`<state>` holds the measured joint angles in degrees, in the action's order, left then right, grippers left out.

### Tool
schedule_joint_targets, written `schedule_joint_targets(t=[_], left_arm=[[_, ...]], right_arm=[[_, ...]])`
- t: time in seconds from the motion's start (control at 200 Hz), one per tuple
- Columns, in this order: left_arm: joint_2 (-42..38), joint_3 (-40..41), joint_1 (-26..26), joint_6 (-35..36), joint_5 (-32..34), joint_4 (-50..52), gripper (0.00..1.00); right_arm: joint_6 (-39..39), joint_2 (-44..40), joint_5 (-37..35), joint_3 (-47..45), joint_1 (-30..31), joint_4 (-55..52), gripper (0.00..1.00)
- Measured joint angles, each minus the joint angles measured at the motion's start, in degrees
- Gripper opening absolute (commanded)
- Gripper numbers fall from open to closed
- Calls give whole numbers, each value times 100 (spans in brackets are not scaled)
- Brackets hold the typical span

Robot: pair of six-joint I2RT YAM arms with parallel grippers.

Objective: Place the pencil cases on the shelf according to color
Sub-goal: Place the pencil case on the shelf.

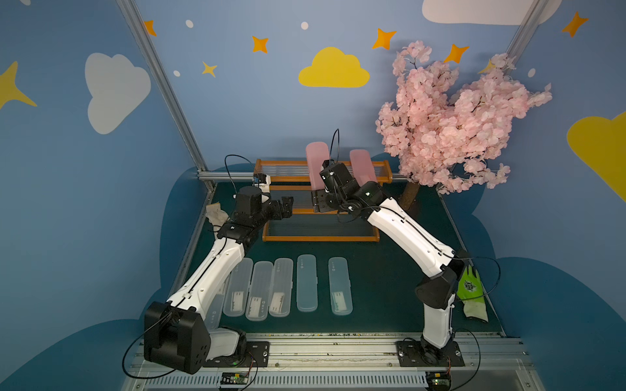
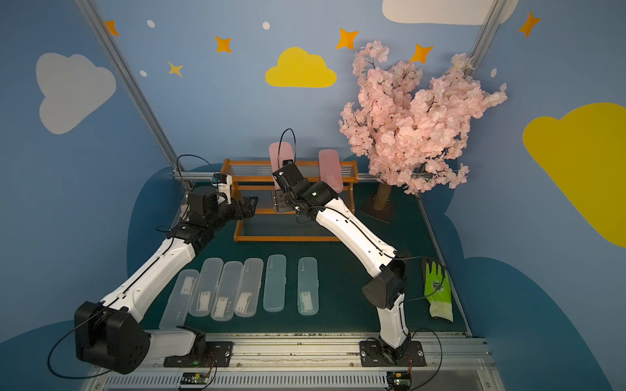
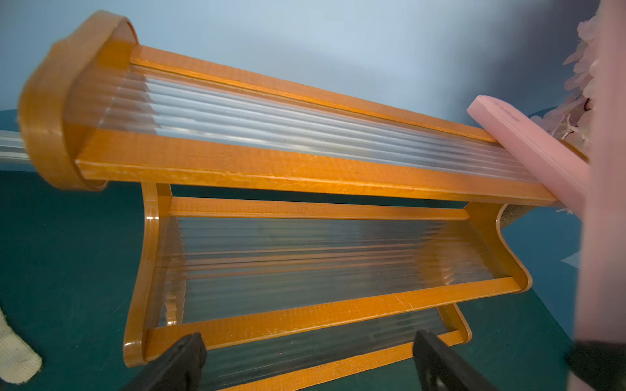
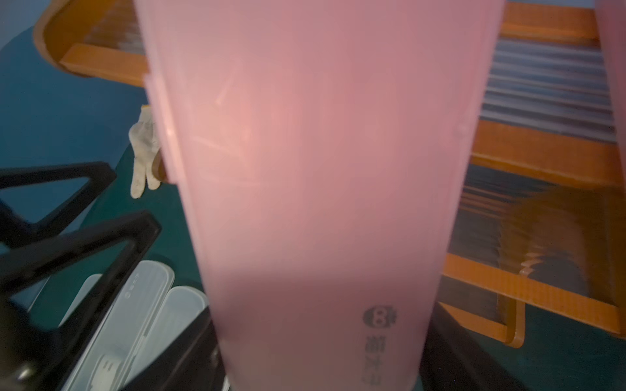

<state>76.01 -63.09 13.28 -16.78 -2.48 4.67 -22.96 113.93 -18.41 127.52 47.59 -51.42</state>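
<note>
Progress, both top views: second pink case (image 1: 361,164) already lies across the top tier of the shelf (image 1: 320,238), right of centre. The held pink case (image 1: 316,159) is at the same tier, centre, with its near end clamped in the right gripper (image 1: 320,201) and not let go. I read this as placing pink number two. The left gripper (image 1: 287,204) hovers just beside, at the shelf's left front. Six remain on the table (image 1: 389,270): four clear cases (image 2: 206,287) and two blue cases (image 2: 275,282), lying flat in one row in front of the shelf, long axes front-to-back. Both pinks also run front-to-back, across the rods. The held one is tilted, far end up.

Left wrist: jaws apart, nothing between them. Middle and lower tiers are bare. The second pink case (image 3: 528,149) crosses the top tier, its end jutting past the back rail.

Right wrist: the held pink case (image 4: 321,169) fills the view, running lengthwise away from the jaws over the tiers. Contact with the top tier: cannot tell.
</note>
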Motion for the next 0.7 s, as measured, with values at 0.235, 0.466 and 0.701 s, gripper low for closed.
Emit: schedule_joint_targets(t=[0.235,0.466,0.701], left_arm=[[0,0,55,0,-48,-7,100],[9,0,72,-20,-195,-7,100],[42,0,101,-55,-313,-7,100]], right_arm=[[-39,470,0,601,-363,-94,70],[-70,699,66,944,-544,-120,75],[-136,767,256,1115,-636,-120,83]])
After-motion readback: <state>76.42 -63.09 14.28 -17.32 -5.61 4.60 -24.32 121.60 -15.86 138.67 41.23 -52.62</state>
